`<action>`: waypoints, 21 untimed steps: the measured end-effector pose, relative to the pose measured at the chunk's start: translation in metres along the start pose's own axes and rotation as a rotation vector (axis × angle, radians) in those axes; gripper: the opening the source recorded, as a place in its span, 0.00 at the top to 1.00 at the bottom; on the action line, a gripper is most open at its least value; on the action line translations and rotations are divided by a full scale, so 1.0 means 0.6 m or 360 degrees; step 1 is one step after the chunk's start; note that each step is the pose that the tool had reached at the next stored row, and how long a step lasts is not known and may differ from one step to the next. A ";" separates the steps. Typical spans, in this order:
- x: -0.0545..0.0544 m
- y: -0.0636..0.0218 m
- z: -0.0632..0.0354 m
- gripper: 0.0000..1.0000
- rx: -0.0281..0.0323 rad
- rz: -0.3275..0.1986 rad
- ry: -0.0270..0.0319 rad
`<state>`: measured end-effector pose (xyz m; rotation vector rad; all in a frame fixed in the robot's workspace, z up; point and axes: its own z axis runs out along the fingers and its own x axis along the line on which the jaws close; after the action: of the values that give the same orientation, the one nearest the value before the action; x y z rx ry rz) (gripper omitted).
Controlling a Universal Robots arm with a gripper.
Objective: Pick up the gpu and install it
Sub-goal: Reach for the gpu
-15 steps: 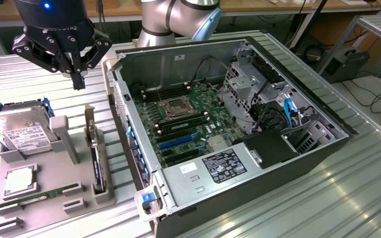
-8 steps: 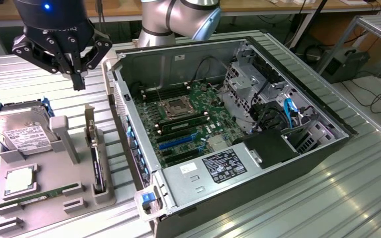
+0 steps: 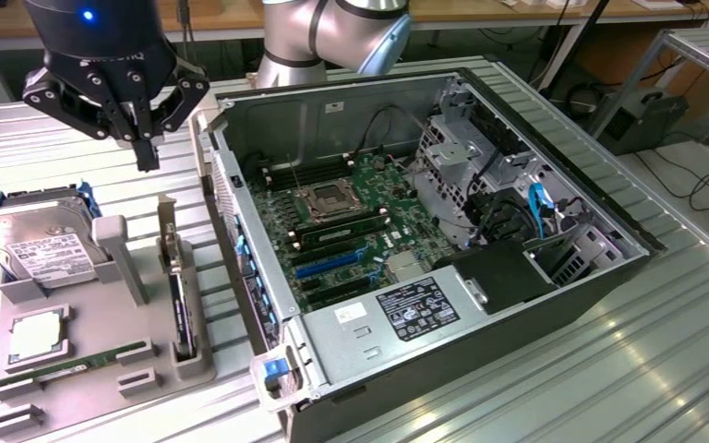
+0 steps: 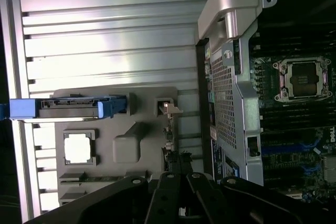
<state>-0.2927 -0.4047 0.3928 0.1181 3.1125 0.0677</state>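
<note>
Now the claw (image 3: 147, 159) hangs pinched fully shut and empty, with the gpu (image 3: 181, 309) standing on edge in the grey tray (image 3: 84, 369) well below its fingertips. Looks like the approach before the pick. A grasp would call for jaws spread and squared across that thin top edge.

Silver-grey tubular arm (image 3: 330, 37) carries a black pincer (image 3: 148, 157) with a blue light (image 3: 88, 15) and silver screws (image 4: 136, 181).
</note>
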 end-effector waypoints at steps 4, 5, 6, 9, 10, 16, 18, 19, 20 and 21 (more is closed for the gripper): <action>0.000 -0.002 0.000 0.89 0.00000 0.0000 0.00000; 0.000 -0.002 0.000 0.89 0.00000 0.0000 0.00001; 0.000 -0.003 0.000 0.89 0.00001 0.0000 0.00000; 0.000 -0.006 0.000 0.89 0.00001 0.0000 0.00001; 0.000 -0.006 0.000 0.89 0.00000 0.0000 0.00001; -0.002 -0.007 0.001 0.89 0.00000 0.0000 0.00001; -0.003 -0.009 0.002 0.89 -0.00003 0.0000 -0.00003; -0.004 -0.010 0.002 0.89 -0.00001 0.0000 0.00000; -0.004 -0.013 0.003 0.89 -0.00001 0.0000 -0.00001; -0.005 -0.016 0.003 0.89 -0.00001 0.0000 0.00000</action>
<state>-0.2906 -0.4141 0.3908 0.1179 3.1125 0.0677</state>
